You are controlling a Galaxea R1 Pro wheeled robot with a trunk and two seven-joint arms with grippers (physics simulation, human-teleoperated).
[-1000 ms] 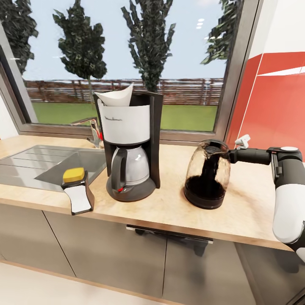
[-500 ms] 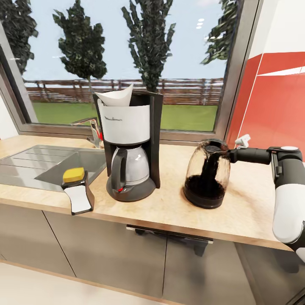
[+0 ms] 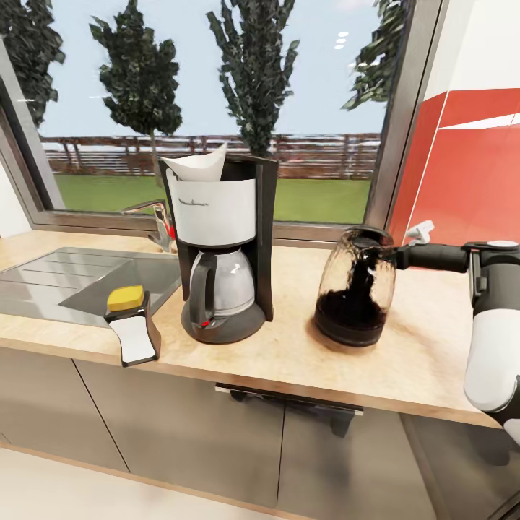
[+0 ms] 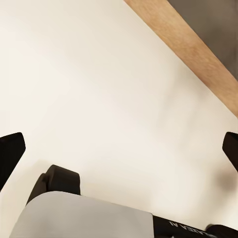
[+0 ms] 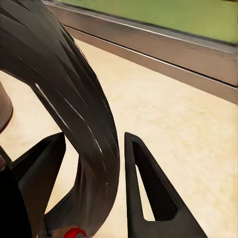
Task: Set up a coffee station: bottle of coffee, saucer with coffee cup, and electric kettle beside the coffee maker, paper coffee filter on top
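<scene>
**Kettle placement in hand, right of the maker**

Currently the right hand has its two fingers either side of the kettle's black handle, closed on it; the fingers look in contact, though the wrist view is tight. In the head view the kettle is on or just above the bench, at about 3 o'clock from the maker, near but apart. It leans slightly away from the maker, base apparently not fully flat; judged as set-down under way or a small lift, cannot tell which.

Filter: white cone sitting in the top of the maker, done by the look of it. Jar: yellow lid, standing upright near the bench front edge at about 8 o'clock from the maker, just beside the sink. Near the maker, and upright.

Left hand: black fingertips at the two frame edges, wide apart, nothing between them; pale floor beyond.

Step in hand: placing the kettle next to the maker.

Next move, judged: settle the base flat on the bench, part the fingers, draw the right hand back away from the handle without tipping the kettle. Saucer and cup then remain to be fetched.
</scene>
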